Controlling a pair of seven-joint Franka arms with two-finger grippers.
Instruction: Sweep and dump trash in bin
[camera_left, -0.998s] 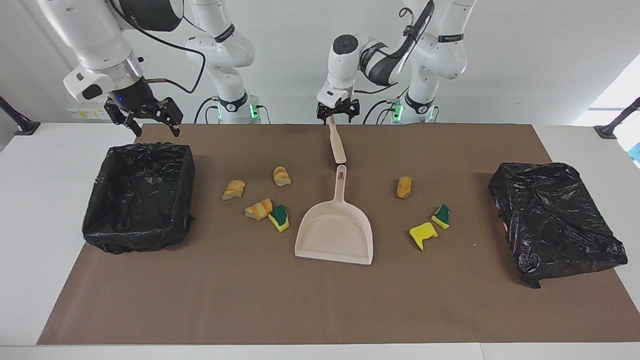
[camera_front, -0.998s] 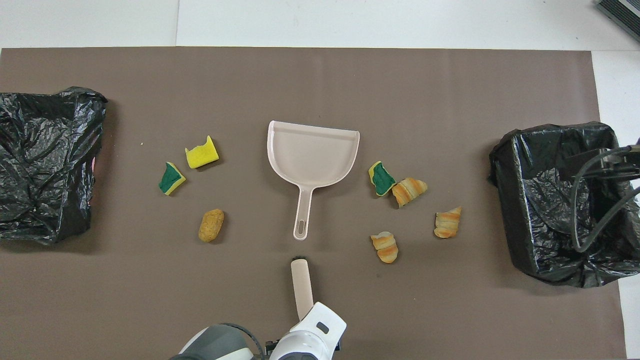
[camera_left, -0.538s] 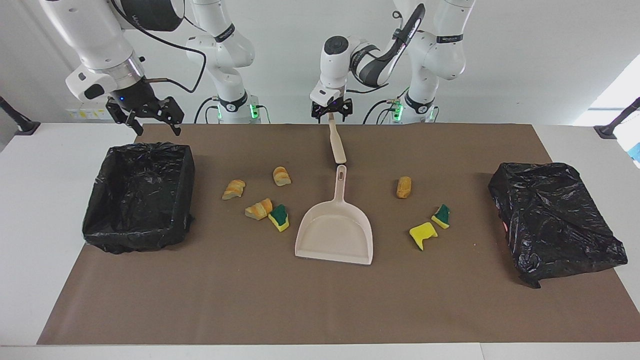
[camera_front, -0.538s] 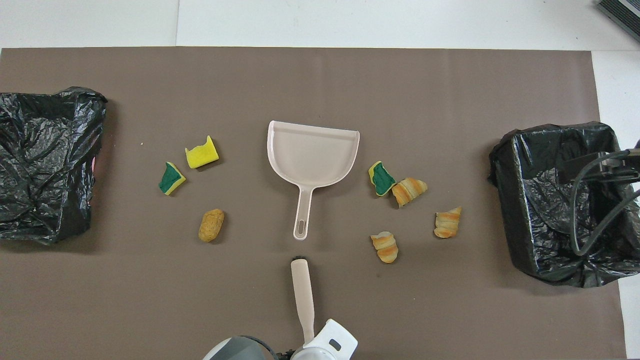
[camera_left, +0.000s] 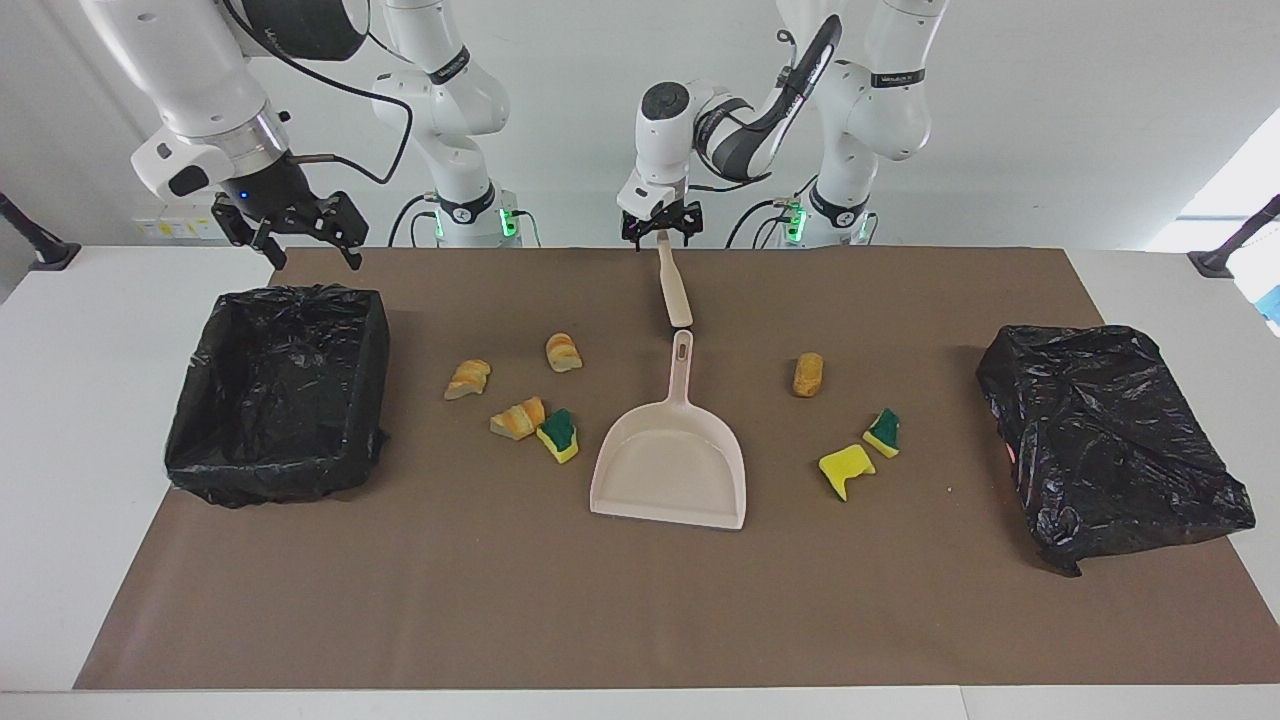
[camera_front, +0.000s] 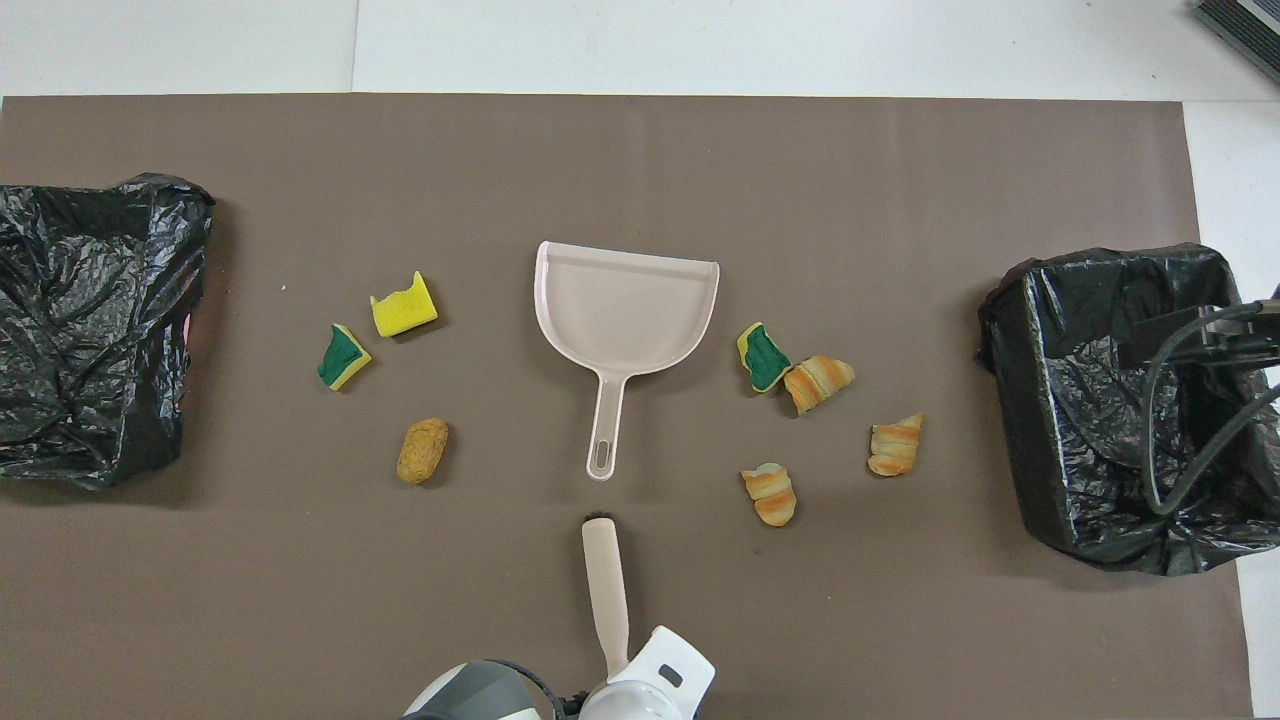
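Brown mat (camera_left: 500, 600) | bare toward its edge | dustpan (camera_left: 668, 470) central

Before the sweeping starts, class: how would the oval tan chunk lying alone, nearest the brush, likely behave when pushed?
The oval tan chunk looks rounded with no flat edge, so it may roll rather than slide. Its pitted surface suggests something porous and probably light. It lies clear of the dustpan, so it would likely need several strokes.

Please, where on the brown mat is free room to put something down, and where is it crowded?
Bare mat runs along the edge farthest from the robots, past the dustpan, and between the crumpled bag and the yellow sponge. It is crowded between the dustpan and the lined bin, where four scraps lie.
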